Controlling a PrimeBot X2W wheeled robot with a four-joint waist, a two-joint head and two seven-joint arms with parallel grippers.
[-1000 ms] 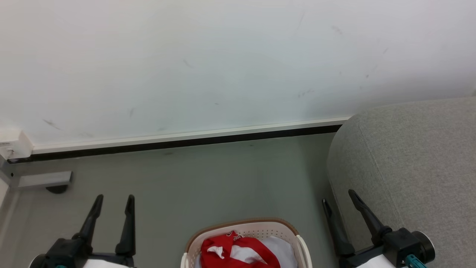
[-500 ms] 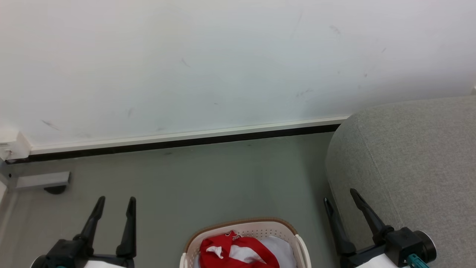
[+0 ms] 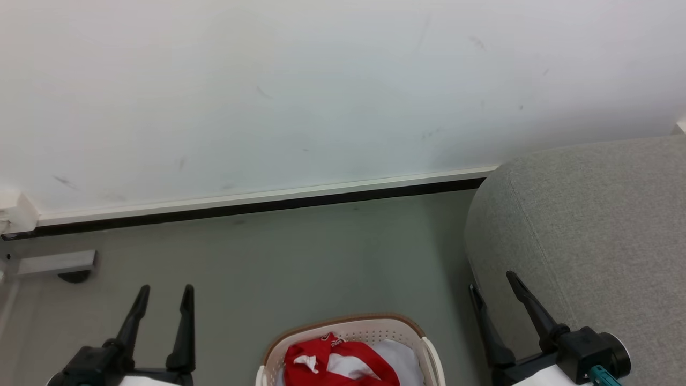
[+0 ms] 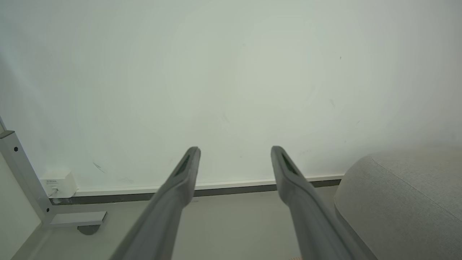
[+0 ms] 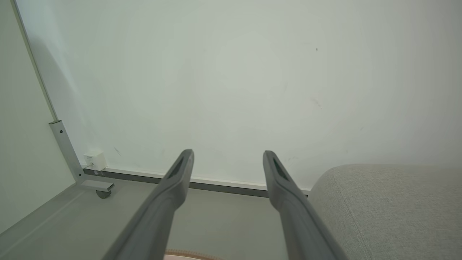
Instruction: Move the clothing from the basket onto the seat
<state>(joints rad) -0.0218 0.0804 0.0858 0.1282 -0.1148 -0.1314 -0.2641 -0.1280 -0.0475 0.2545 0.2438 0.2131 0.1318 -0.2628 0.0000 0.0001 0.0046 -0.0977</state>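
We've moved nothing: clothing [image 3: 338, 360] in basket [image 3: 343, 325] bottom centre, seat [image 3: 589, 225] right bare; left gripper [image 3: 164, 296], right gripper [image 3: 492, 283] parted, empty.

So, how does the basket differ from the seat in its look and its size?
The basket is cream-white plastic with small holes and a brown rim; the seat is light grey woven fabric with a seam. The basket looks far smaller than the seat. The basket is open-topped and holds the red and white clothing; the seat is a closed, rounded cushion. Both have rounded corners and stand on the floor.
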